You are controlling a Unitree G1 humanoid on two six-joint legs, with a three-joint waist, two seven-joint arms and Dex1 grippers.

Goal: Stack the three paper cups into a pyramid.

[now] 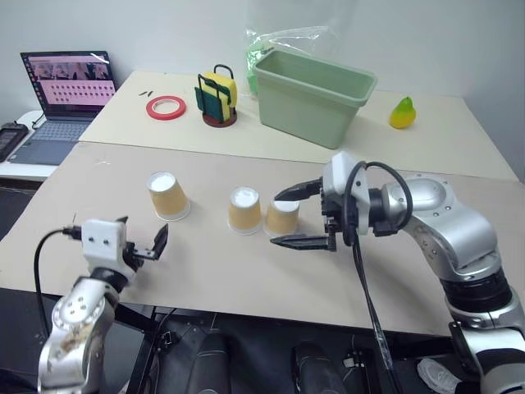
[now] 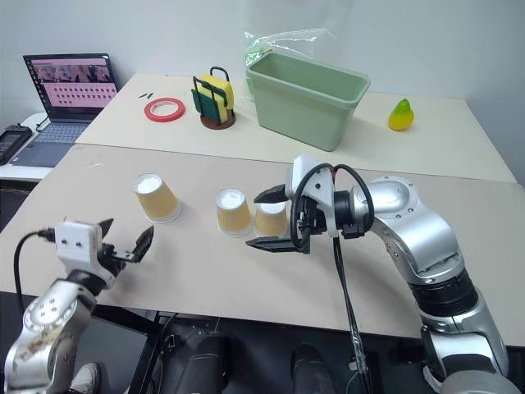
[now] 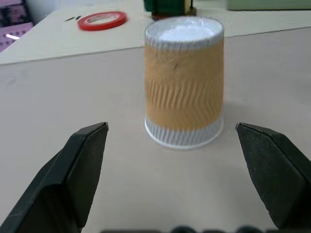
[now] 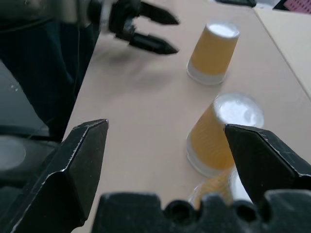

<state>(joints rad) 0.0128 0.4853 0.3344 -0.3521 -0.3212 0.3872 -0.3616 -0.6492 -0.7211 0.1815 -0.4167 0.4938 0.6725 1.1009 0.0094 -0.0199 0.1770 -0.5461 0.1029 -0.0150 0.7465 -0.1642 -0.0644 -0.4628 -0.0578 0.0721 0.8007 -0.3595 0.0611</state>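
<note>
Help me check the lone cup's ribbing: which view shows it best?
Left wrist view: the lone paper cup stands close and upside down, ribs visible. Both eye views show it small; the right wrist view shows it distant.

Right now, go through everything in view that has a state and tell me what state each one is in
left cup: upside down, standing alone, unstacked
middle cup: upside down, beside the right cup
right cup: upside down, partly behind the right gripper
left gripper: open, empty, short of the left cup
right gripper: open, empty
laptop: lid open, screen lit
green bin: upright, contents hidden
</note>
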